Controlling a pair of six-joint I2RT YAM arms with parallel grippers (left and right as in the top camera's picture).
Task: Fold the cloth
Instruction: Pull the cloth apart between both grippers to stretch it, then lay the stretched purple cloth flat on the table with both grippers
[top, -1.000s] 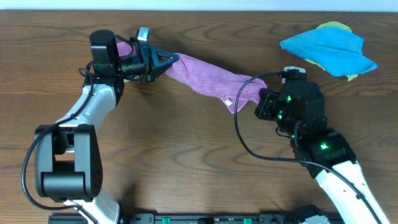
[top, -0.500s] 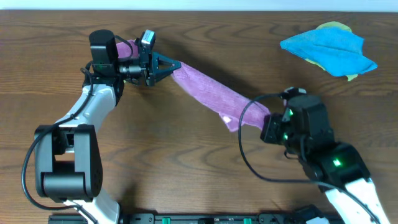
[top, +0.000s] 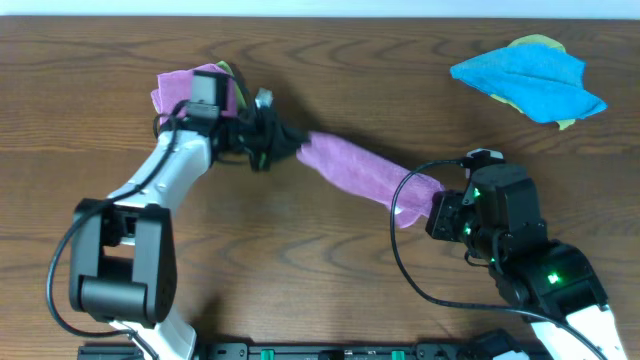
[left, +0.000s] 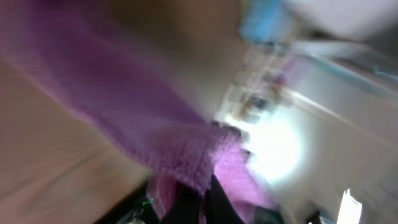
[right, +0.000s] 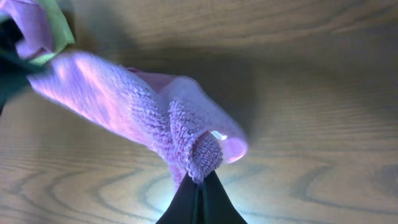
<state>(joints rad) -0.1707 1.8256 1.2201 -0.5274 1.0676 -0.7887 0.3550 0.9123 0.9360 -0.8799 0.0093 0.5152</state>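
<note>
Two grippers had the cloth (top: 355, 170) between them, a lilac towel pulled into a twisted band running diagonally across the wooden surface (top: 300, 280). The left gripper (top: 283, 148) was clamped on its upper-left end. That wrist's view was badly blurred, showing little beyond purple pile bunched at dark fingers (left: 186, 208). At the lower-right end the right gripper (top: 428, 205) was pinched tight on a rolled fold, which threw a shadow on the wood beneath. Behind the left arm lay a purple heap (top: 175, 90) — whether part of the same cloth, I couldn't tell. Well apart, near the far right corner, a blue cloth (top: 530, 78) lay on a yellow-green cloth (top: 543, 42).
</note>
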